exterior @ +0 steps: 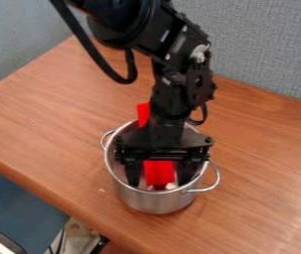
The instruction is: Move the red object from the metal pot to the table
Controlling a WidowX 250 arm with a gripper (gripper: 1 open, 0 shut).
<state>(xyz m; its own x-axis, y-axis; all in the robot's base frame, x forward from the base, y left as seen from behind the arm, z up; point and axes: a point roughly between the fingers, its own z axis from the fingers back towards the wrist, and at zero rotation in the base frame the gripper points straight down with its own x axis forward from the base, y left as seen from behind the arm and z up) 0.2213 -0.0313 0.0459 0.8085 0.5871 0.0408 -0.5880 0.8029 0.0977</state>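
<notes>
The metal pot stands near the front edge of the wooden table. The red object stands tilted inside the pot, its upper end sticking out above the rim behind the arm. My gripper reaches straight down into the pot from above. Its jaws are spread wide, open, one finger on each side of the red block. I cannot tell whether the fingers touch the block.
The black arm with a looping cable comes in from the top. The table's front edge runs close by the pot, with floor below. A grey wall lies behind the table.
</notes>
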